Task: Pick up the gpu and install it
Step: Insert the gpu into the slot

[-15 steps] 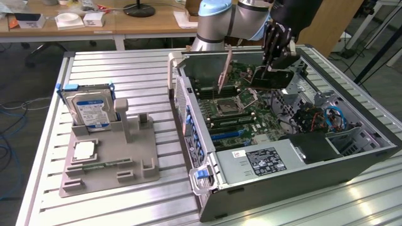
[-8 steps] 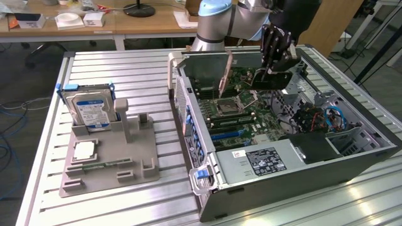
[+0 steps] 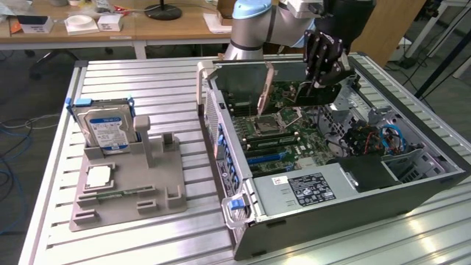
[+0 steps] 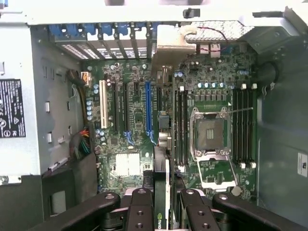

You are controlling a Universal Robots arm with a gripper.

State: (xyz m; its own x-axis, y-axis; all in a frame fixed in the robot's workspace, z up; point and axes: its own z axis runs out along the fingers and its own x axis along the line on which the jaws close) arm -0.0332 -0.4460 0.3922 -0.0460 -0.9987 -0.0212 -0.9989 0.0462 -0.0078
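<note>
End effector (image 4: 161, 211) clenched on gpu (image 4: 165, 144) — edge-on above motherboard (image 4: 130, 110) | exterior view: hard drive (image 3: 108, 126) upright outside case (image 3: 353, 221)

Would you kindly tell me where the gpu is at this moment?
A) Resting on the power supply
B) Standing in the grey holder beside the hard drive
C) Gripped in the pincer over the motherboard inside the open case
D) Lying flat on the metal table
C: the gpu sits edge-on between the fingers of the pincer, over the motherboard inside the computer case.
</note>
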